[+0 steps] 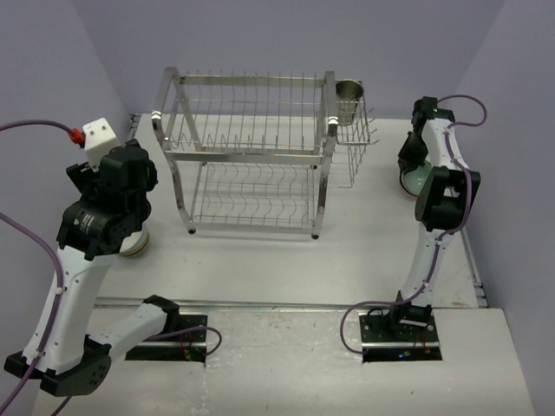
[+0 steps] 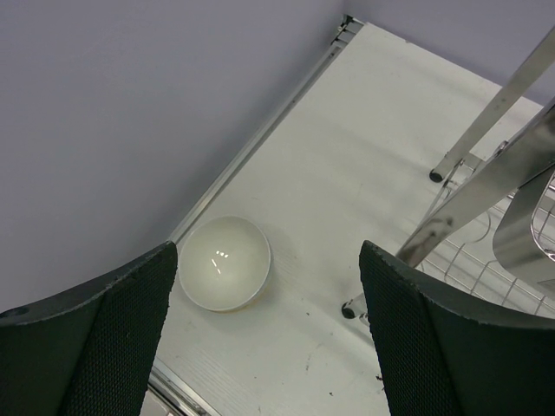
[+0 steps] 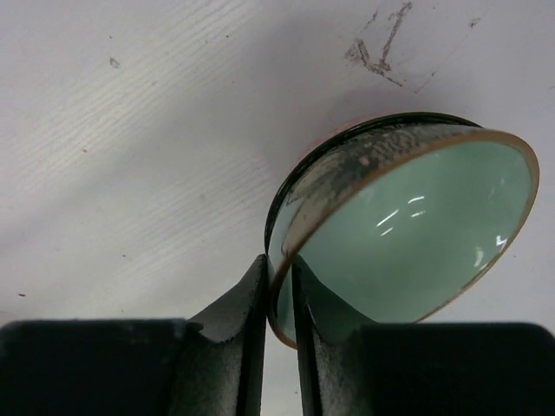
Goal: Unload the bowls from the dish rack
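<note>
Over by the left edge of the tabletop [image 1: 260,269], the left claw [image 2: 270,260] hangs released, its fingers spread wide with nothing between them. Below it a cream bowl [image 2: 224,263] sits upright on the table, close against that edge and apart from both fingers.

In the middle, toward the far edge, stands the dish rack [image 1: 247,156]. From above I see no bowl on either tier. A steel cup [image 1: 349,97] stands in its side basket [image 1: 355,143], and that is not part of the job.

Near the right edge, toward the far right corner, the right claw [image 3: 279,299] is clenched on the rim of the mint-green bowl [image 3: 408,221], one finger inside the wall and one outside. The bowl is tilted, its far side high. The dark band just beneath its rim is its own outer wall, so I take it to be going onto the bare table there. I cannot tell whether it is touching the table.

This looks like the last bowl being put down. To do it well, the right arm should level the bowl over the table and lower it slowly until it is seated. Only then should the fingers open, and the claw should lift straight up so the inner finger does not drag the rim sideways and upset the bowl.
</note>
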Robot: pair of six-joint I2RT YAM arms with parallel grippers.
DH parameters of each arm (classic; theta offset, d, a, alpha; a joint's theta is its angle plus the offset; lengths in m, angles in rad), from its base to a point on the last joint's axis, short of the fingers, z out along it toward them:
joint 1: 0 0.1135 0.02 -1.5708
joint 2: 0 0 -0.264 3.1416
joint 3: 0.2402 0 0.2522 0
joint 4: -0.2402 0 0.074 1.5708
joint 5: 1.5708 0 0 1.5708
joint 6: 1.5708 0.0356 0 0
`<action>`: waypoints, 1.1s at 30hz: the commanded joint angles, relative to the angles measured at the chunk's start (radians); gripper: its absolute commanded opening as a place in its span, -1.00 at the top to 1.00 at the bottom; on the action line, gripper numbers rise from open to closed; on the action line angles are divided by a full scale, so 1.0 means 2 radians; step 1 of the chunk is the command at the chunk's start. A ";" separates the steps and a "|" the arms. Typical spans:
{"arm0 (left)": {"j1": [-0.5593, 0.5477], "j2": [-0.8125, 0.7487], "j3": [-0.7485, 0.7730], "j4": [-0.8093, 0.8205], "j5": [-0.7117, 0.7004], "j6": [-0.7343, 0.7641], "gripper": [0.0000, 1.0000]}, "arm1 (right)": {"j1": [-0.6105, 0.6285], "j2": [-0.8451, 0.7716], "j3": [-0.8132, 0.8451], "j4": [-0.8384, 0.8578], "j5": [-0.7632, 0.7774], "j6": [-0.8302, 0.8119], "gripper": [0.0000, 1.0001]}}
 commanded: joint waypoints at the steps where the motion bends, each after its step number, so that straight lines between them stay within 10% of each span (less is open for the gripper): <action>1: -0.002 0.004 0.009 0.011 0.002 0.003 -0.72 | -0.001 0.005 0.030 -0.001 0.003 -0.007 0.64; 6: -0.002 0.007 0.001 0.015 0.006 0.002 -0.72 | 0.003 0.006 0.047 -0.004 -0.001 -0.007 -0.13; 15: -0.002 0.005 -0.002 0.019 0.008 0.002 -0.72 | 0.014 -0.022 0.068 -0.011 -0.002 -0.003 -0.22; 19: -0.002 0.005 -0.004 0.019 0.013 0.001 -0.72 | 0.019 -0.080 0.071 -0.013 -0.019 0.005 -0.93; 33: -0.002 -0.021 -0.029 0.035 0.031 0.016 -0.76 | 0.093 -0.341 -0.163 0.062 -0.074 0.012 -0.98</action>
